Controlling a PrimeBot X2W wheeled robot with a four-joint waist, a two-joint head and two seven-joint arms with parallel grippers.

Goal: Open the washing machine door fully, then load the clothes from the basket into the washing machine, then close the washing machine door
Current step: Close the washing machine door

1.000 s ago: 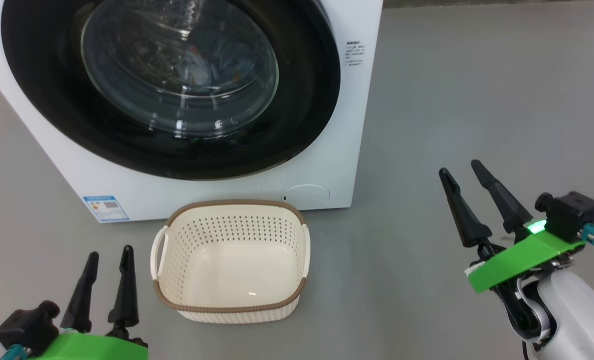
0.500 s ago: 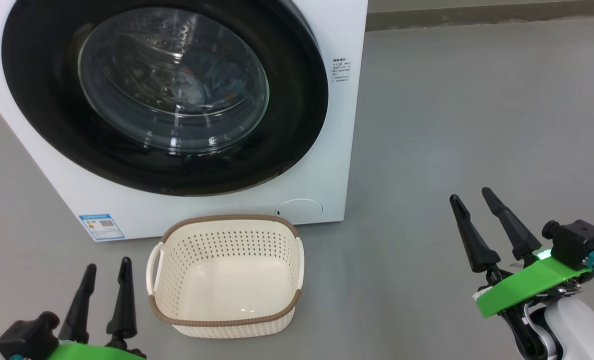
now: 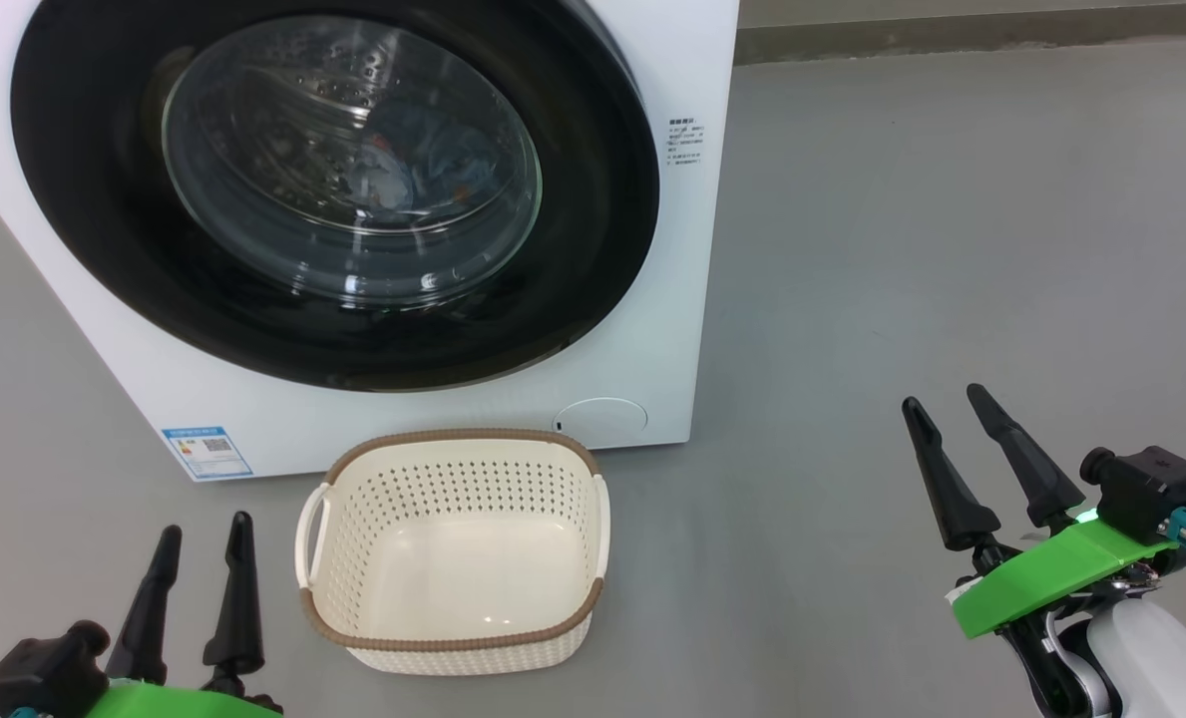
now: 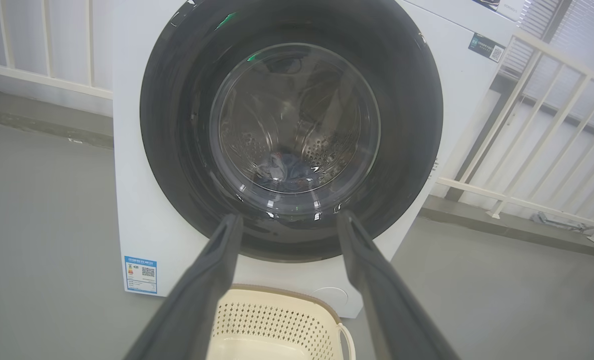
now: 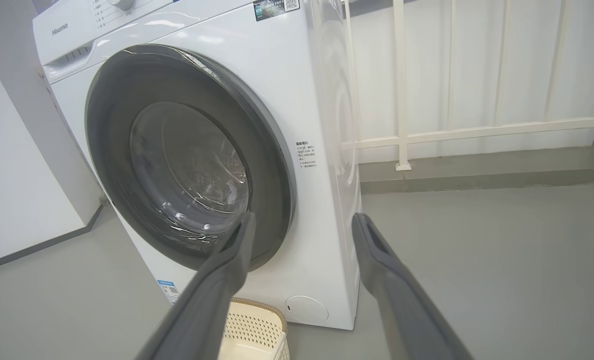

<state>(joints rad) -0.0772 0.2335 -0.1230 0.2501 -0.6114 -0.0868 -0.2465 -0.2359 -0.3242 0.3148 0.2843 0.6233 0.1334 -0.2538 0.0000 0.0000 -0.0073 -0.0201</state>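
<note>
1. At the lower left of the head view, the left tool (image 3: pixel 203 529) is held level, well above the floor (image 3: pixel 902 249), at about the height of the machine's door. Its fingers are spread apart, empty, and point toward the washing machine (image 3: pixel 682 60). The right tool (image 3: pixel 944 399) stands well off to the right, also spread and empty.
2. Since a second ago the whole head view has shifted, so the camera moved. Both tools are as wide as before.
3. The washing machine door (image 3: pixel 593 199) is shut and faces the robot. The clothes (image 3: pixel 433 160) lie behind its glass (image 3: pixel 283 229). The basket sits empty just before the machine, mouth up, long axis along the machine's front.
</note>
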